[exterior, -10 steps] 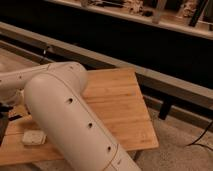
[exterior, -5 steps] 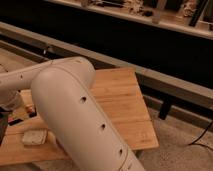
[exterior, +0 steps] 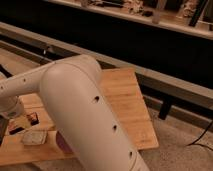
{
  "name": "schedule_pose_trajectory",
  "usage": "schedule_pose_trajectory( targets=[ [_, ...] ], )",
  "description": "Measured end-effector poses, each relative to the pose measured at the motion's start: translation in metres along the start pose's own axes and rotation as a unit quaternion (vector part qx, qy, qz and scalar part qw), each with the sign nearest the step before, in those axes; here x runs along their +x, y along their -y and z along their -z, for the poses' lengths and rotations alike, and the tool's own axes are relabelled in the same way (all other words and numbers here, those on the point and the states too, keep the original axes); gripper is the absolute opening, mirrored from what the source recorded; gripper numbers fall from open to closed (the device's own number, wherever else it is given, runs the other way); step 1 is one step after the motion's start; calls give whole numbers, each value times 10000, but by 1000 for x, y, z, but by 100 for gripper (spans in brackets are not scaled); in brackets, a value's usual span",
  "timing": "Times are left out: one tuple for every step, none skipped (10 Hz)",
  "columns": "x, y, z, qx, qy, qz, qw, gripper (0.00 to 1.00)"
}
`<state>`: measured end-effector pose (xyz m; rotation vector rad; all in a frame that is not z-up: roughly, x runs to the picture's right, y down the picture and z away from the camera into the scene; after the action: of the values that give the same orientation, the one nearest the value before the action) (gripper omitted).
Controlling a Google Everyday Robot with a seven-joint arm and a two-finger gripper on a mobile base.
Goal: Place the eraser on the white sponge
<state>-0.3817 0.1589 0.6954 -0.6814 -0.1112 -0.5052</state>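
The white sponge lies flat near the front left of the wooden table. Just behind it, a small dark block with a reddish edge, the eraser, shows beside my wrist. My gripper hangs at the far left edge of the view, well above the table and left of the sponge; it is shut. I cannot tell whether it touches the eraser. My large white arm crosses the foreground and hides much of the table's left half.
A purple bowl peeks out from behind the arm, right of the sponge. A long dark counter with a grey ledge runs behind the table. Bare floor and a dark cable lie to the right.
My arm's big white link has swung to the right and nearer the camera, covering more of the table. The sponge has stayed in place.
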Motion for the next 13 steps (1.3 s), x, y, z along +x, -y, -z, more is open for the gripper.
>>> schedule_pose_trajectory(
  targets=[
    [3,-7,-4,-45,-28,-11,10000,0],
    [5,-13,-7,-83,-50,-23,10000,0],
    [7,-21,-13,-139,-78,-39,9999,0],
    [10,-26,-18,-185,-112,-50,9998,0],
    [12,-32,-23,-241,-148,-54,9996,1],
    [13,-38,-28,-284,-194,-19,9994,8],
    [12,-43,-32,-316,-228,36,9992,17],
    [11,-48,-36,-360,-263,114,9989,29],
    [10,-53,-40,-406,-289,185,9986,37],
    [7,-59,-43,-468,-307,290,9980,49],
    [5,-63,-46,-520,-313,346,9976,59],
    [3,-65,-48,-556,-315,374,9973,67],
    [2,-66,-51,-576,-309,390,9971,76]
  ],
)
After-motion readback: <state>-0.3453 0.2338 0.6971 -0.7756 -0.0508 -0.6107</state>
